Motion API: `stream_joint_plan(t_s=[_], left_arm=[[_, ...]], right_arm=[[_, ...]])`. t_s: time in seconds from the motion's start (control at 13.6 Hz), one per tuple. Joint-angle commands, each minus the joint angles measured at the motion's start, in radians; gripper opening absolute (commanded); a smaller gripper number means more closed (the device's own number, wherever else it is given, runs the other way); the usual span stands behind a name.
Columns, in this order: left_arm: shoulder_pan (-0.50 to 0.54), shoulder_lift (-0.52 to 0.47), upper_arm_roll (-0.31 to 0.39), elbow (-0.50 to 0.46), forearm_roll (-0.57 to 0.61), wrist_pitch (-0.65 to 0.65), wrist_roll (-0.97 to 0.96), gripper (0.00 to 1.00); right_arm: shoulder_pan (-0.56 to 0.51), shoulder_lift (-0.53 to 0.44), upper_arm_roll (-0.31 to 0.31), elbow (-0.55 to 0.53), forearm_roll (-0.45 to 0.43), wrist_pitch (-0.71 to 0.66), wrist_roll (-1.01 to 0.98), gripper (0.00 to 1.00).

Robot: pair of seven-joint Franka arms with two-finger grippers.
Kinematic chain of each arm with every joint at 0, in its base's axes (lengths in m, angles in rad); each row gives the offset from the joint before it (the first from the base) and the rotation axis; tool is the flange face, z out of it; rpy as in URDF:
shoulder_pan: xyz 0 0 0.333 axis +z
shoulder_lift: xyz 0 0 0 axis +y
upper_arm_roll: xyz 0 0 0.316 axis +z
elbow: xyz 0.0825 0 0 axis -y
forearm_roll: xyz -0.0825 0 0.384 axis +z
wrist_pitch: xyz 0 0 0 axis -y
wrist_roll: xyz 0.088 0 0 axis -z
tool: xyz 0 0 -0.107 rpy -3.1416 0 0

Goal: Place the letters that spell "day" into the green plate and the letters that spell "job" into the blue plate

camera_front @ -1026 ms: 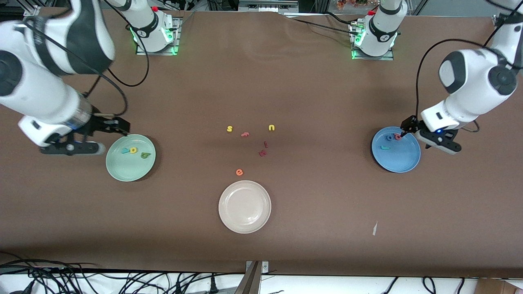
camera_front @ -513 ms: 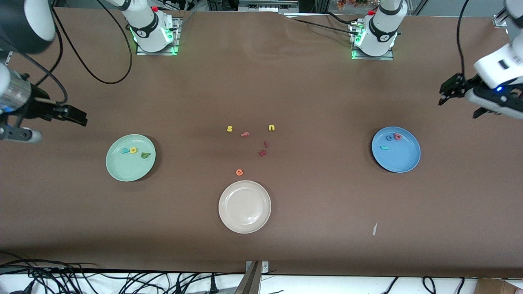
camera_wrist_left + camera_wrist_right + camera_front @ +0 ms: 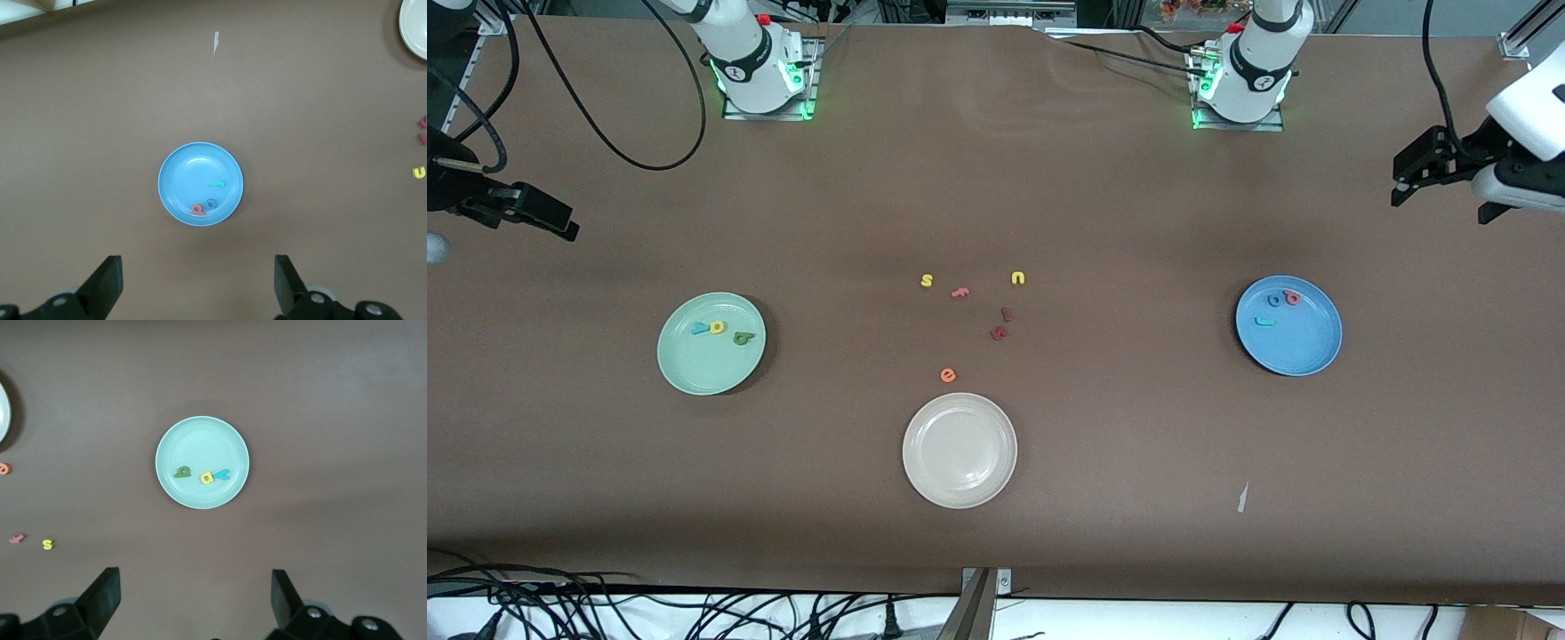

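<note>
1. Three plates sit on the brown counter point(image 3: 1120, 204). The cream-white plate point(image 3: 959, 451) serves as landmark, nearest the front camera of the three.
2. The green plate point(image 3: 694, 369) lies toward the right arm's end of the counter from the cream-white plate, a little farther from the camera.
3. It holds three letters in a row: a teal "y" point(image 3: 699, 328), a yellow "a" point(image 3: 718, 327) touching it, and a dark green "d" point(image 3: 743, 337) just beside.
4. The blue plate point(image 3: 1303, 351) lies toward the left arm's end from the cream-white plate, also a little farther from the camera.
5. It too holds three letters: a teal "j" point(image 3: 1264, 321), a blue "o" point(image 3: 1274, 300) and a pinkish-red "b" point(image 3: 1292, 298), the last two touching.
6. Six loose letters lie on the bare counter, farther from the camera than the cream-white plate: one orange "e" point(image 3: 948, 375) just beside its rim, two dark red pieces point(image 3: 1000, 332), one pink piece point(image 3: 959, 292), a yellow "s" point(image 3: 927, 281) and a yellow "u" point(image 3: 1018, 278).
7. The left hand point(image 3: 1405, 182) hangs released and empty, high over the counter past the blue plate at the left arm's end.
8. The right hand point(image 3: 560, 222) hangs released and empty, over the counter edge past the green plate at the right arm's end.
9. One small white scrap point(image 3: 1242, 498) lies between the cream-white plate and the left arm's end.
</note>
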Motion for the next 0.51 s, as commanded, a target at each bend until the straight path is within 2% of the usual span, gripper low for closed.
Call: stream_joint_plan(t_s=[0.0, 0.15, 0.44], left_arm=[[-0.038, 0.044, 0.015, 0.077, 0.011, -0.054, -0.093, 1.00], [-0.087, 0.050, 0.056, 0.079, 0.011, -0.057, -0.164, 1.00], [-0.078, 0.052, 0.055, 0.077, 0.009, -0.057, -0.165, 1.00]], right_arm=[[-0.040, 0.000, 0.033, -0.008, 0.018, -0.014, -0.065, 1.00], [-0.031, 0.011, 0.033, -0.004, 0.018, -0.024, -0.082, 1.00], [-0.029, 0.014, 0.033, -0.005, 0.018, -0.027, -0.085, 1.00]])
